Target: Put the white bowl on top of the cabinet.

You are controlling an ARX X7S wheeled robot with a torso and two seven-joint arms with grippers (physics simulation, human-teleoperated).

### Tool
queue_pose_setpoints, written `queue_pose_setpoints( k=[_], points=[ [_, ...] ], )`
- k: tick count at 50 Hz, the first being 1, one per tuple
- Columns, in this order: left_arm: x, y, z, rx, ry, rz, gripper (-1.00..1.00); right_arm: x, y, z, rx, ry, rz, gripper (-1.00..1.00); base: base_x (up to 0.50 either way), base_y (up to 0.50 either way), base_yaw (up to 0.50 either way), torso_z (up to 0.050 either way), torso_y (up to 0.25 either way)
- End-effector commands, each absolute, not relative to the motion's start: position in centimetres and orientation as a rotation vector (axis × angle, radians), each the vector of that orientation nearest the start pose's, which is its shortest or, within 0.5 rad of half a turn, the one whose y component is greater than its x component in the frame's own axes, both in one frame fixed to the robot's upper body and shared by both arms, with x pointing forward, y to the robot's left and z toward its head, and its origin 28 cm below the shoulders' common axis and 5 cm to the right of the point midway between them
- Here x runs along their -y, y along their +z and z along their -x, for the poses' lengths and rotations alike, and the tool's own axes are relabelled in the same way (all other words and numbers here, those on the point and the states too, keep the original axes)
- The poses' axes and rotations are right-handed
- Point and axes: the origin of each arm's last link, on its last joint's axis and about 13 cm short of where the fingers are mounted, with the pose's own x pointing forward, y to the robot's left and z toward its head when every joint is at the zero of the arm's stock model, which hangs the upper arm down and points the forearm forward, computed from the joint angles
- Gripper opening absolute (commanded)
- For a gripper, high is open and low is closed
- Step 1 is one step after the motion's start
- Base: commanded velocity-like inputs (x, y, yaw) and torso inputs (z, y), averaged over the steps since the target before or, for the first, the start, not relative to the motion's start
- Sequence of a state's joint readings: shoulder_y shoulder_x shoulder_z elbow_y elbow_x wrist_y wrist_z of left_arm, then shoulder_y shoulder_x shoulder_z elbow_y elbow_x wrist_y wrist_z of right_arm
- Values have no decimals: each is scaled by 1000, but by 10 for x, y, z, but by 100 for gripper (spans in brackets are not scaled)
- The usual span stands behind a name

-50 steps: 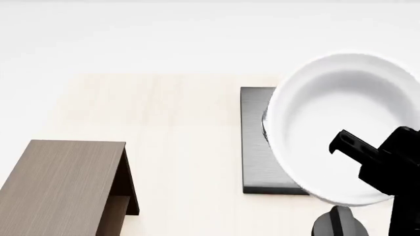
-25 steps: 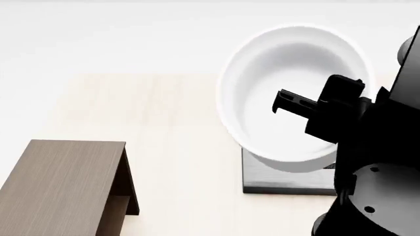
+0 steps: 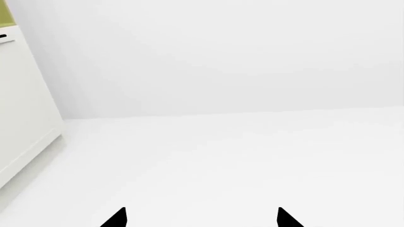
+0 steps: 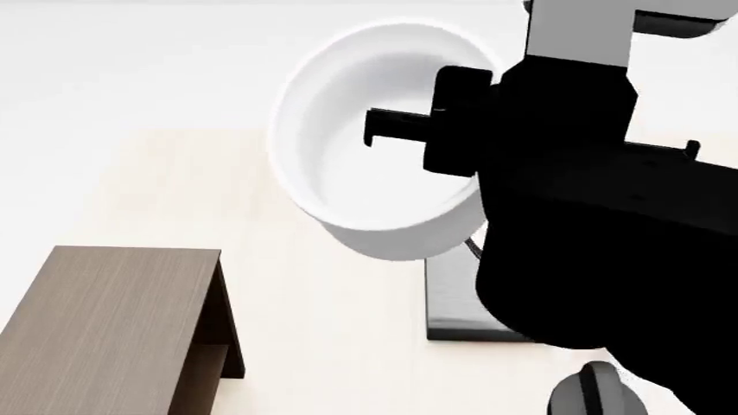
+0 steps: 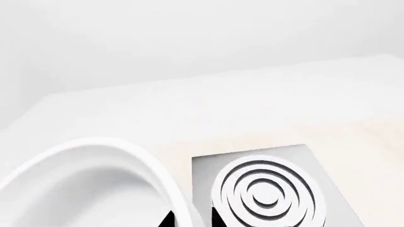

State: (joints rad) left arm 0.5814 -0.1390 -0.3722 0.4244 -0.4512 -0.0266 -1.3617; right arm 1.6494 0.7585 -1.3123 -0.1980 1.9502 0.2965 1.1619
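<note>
Right gripper (image 4: 398, 130) clamped on rim of deep glossy white round bowl (image 4: 346, 186), one finger inside, wall pinched. Bowl held aloft, tilted, opening facing head camera, above pale wood worktop (image 4: 300, 285). Small dark brown wood-grain cabinet (image 4: 110, 324) sits well apart, lower left, flat top bare. Grey square stove plate (image 5: 271, 189) with ringed burner lies beside bowl, partly behind black arm. Left gripper (image 3: 198, 220): only two dark fingertips visible, apparently spread, holding nothing.
</note>
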Motion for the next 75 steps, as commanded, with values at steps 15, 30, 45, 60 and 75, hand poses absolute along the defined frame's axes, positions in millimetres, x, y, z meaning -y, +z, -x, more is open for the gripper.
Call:
queue_pose_setpoints(
  k=[15, 30, 45, 60, 75],
  points=[
    [-295, 33, -72, -190, 1636, 78, 100, 43, 340, -306, -294, 267, -112, -100, 0, 0, 0, 0, 1],
    [-295, 33, -71, -188, 1637, 86, 100, 26, 336, -315, -323, 408, -161, -100, 0, 0, 0, 0, 1],
    [-295, 33, -71, -185, 1637, 92, 100, 15, 323, -331, -377, 481, -320, -100, 0, 0, 0, 1, 1],
    [-295, 33, -72, -185, 1634, 91, 100, 2, 304, -338, -442, 530, -383, -100, 0, 0, 0, 0, 1],
    [-295, 33, -73, -186, 1631, 91, 100, -12, 312, -325, -445, 595, -364, -100, 0, 0, 0, 1, 1]
  ],
)
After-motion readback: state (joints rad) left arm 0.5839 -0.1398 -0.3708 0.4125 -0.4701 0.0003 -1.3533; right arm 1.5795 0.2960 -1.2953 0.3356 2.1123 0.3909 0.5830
